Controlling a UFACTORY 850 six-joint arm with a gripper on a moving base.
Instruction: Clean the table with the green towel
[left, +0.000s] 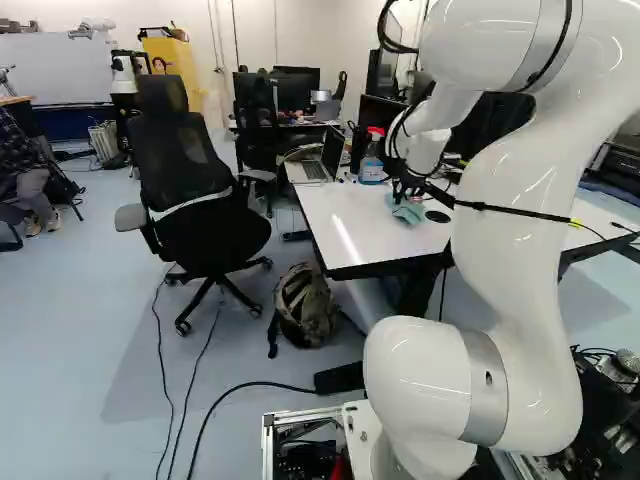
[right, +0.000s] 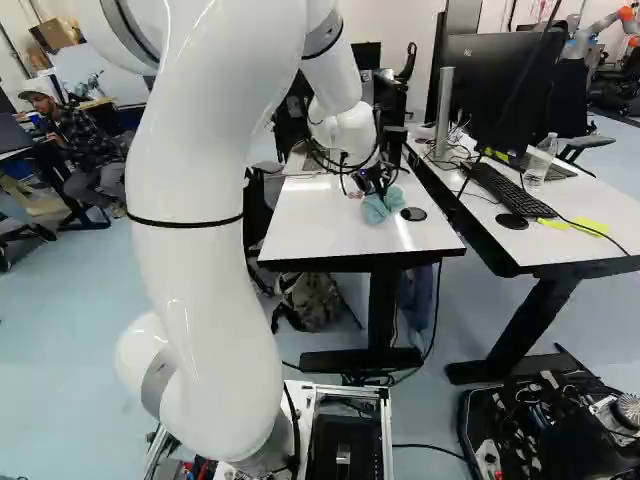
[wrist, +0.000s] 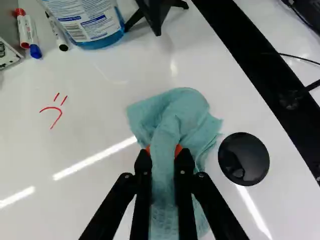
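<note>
Left base view: the black gripper (left: 403, 189) holds the blue-green towel (left: 408, 211) on the white table (left: 345, 235). In the wrist view, the cloth is bunched and pinched between its two fingers. A round black disc (wrist: 243, 158) sits just right of the towel. To the left, the tabletop bears red marks (wrist: 52, 111): one curve and two short strokes. Far left of the towel, a blue spray bottle (wrist: 100, 37) carries a printed label (wrist: 80, 15) with a barcode, beside capped markers (wrist: 33, 37).
</note>
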